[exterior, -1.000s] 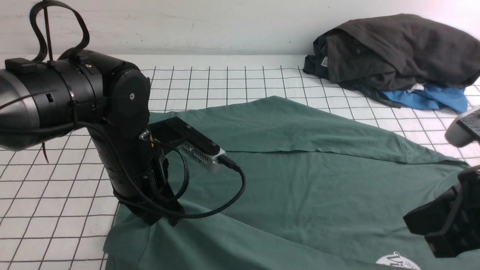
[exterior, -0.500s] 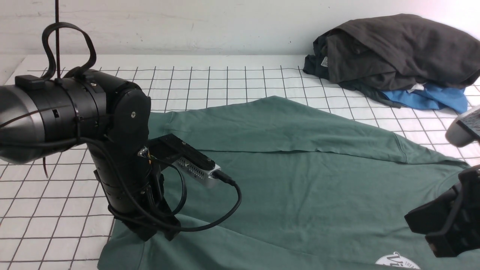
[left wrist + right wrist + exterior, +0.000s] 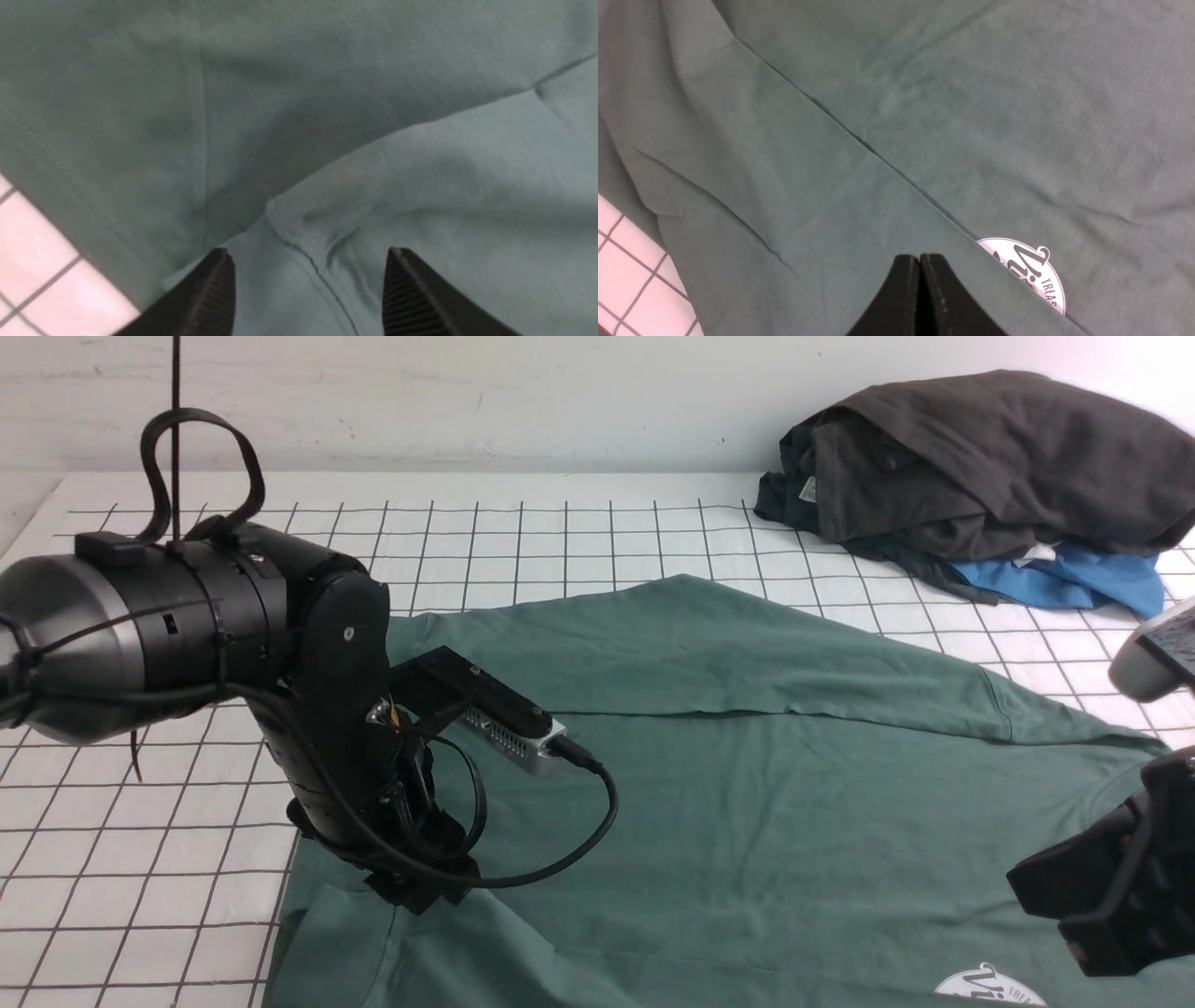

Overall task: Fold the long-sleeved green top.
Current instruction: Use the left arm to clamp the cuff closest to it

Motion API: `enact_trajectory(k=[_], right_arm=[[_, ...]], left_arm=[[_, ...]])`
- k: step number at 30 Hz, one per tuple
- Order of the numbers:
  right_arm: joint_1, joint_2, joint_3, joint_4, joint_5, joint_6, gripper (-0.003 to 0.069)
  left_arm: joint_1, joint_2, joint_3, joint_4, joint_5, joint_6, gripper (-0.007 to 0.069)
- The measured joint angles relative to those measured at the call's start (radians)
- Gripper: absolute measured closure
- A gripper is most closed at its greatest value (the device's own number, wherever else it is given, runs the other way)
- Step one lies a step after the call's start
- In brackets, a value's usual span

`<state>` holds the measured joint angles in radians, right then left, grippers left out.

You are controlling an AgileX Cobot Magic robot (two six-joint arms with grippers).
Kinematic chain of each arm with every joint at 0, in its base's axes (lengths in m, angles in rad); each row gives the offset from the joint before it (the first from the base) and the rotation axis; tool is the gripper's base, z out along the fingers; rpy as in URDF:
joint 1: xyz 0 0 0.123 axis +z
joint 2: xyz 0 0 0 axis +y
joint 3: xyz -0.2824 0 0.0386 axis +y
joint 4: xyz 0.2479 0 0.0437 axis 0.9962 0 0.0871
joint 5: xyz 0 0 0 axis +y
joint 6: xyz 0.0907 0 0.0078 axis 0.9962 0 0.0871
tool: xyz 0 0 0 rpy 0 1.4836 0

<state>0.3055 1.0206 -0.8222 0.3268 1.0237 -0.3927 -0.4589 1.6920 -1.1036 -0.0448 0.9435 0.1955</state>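
The green long-sleeved top (image 3: 747, 821) lies spread on the gridded table, one sleeve folded across its body. Its white round logo (image 3: 990, 987) shows at the near right. My left gripper (image 3: 420, 891) stands over the top's near-left corner. In the left wrist view the left gripper (image 3: 306, 252) is open, and a stitched hem corner (image 3: 285, 224) of the top (image 3: 327, 116) lies rumpled below it, unheld. My right gripper (image 3: 1092, 905) hovers at the near right. In its wrist view the right gripper (image 3: 920, 256) is shut on nothing, above the top (image 3: 924, 93) next to the logo (image 3: 1029, 270).
A dark charcoal garment (image 3: 980, 467) is heaped at the back right on top of a bright blue garment (image 3: 1074, 579). The white gridded table (image 3: 112, 859) shows bare to the left of the top. A white wall closes the far side.
My left gripper has opened and let go of the top's corner, which now lies rumpled. The left arm dipped, then shifted slightly right. The right arm has not moved.
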Motion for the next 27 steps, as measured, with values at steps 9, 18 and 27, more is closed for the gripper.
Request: enact_trajectory(k=[9,18,27], right_arm=[[0.0,0.0,0.0,0.0,0.005,0.0,0.0673],[0.0,0.0,0.0,0.001,0.007,0.0,0.0673],[0.0,0.0,0.0,0.001,0.007,0.0,0.0673]], left_arm=[[0.058,0.046,0.0,0.088,0.005,-0.144,0.0219],[0.119,0.046,0.0,0.078,0.023,-0.153,0.0219],[0.119,0.123,0.0,0.073,0.018,-0.153,0.0308]])
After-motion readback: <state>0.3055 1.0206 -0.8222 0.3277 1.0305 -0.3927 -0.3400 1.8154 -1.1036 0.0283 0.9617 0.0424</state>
